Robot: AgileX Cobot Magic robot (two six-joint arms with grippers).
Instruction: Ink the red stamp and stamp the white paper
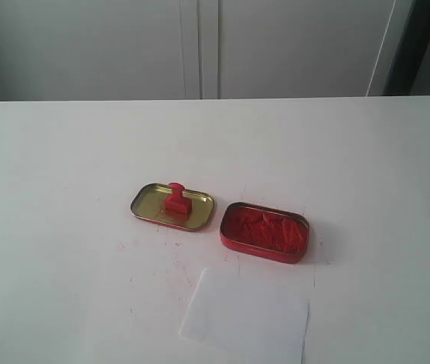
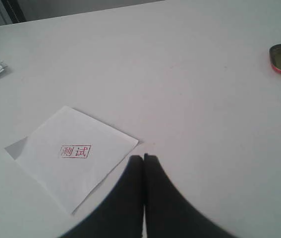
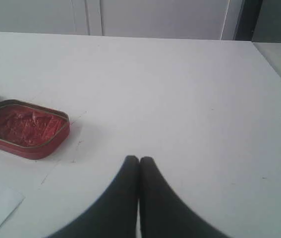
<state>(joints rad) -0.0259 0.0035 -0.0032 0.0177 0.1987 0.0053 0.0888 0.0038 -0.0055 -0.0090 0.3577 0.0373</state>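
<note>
- The left gripper (image 2: 143, 158) is pointing out over the plain white tabletop (image 2: 204, 114); its two dark fingers are pressing together, pinching nothing; a thin white sheet with a small red rectangular mark (image 2: 73, 153) is lying just beside the tips.
- The right gripper (image 3: 139, 159) is showing its dark fingers pressed together, also empty; the red rectangular metal tin of red ink paste (image 3: 24, 128) is sitting open nearby.
- In the exterior view the small all-red hand stamp (image 1: 176, 199) is standing upright inside the shallow gold-coloured tin lid (image 1: 148, 200); the red tin is lying at 4 o'clock from the lid, close but apart.
- The thin plain white rectangular paper (image 1: 245, 318) is lying flat at 6 o'clock from the red tin, near it, not touching.
</note>
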